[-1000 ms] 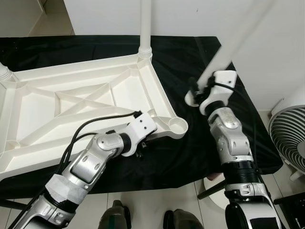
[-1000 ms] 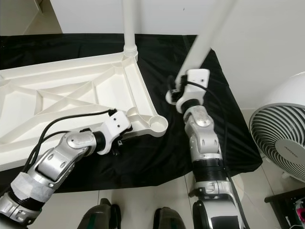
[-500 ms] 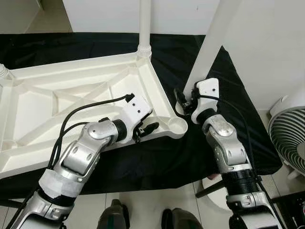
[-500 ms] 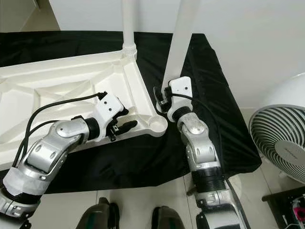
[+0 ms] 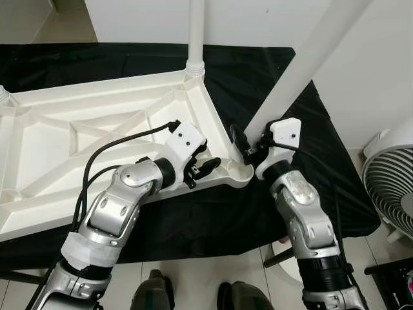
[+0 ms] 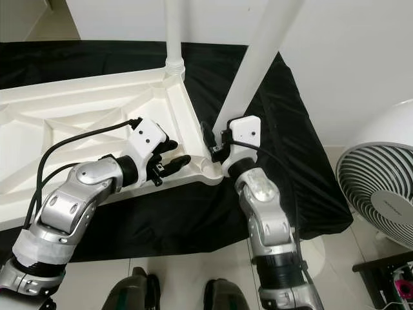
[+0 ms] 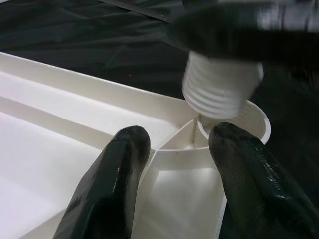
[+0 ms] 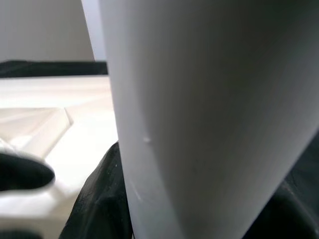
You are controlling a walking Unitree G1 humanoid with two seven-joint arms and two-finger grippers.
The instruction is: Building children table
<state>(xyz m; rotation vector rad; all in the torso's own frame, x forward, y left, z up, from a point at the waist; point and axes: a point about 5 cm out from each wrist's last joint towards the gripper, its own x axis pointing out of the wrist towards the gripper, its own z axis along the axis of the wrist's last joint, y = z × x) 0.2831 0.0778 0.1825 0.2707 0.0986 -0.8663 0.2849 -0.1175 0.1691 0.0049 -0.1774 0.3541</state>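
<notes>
My right jaws (image 5: 248, 147) pinch the white plastic table leg (image 5: 303, 61) over the upturned white tabletop's corner socket (image 7: 251, 119); left jaws (image 7: 172, 164) spread there.

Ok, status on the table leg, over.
Right end effector shut on white leg, threaded end at corner socket. Left end effector open, bracing tabletop. Nothing in the way.

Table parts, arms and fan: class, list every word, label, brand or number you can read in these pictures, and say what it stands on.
None can be read.
Fan: a small mark on its hub, too small to read.
Tabletop, table leg, left gripper, right gripper: no writing shows.
</notes>
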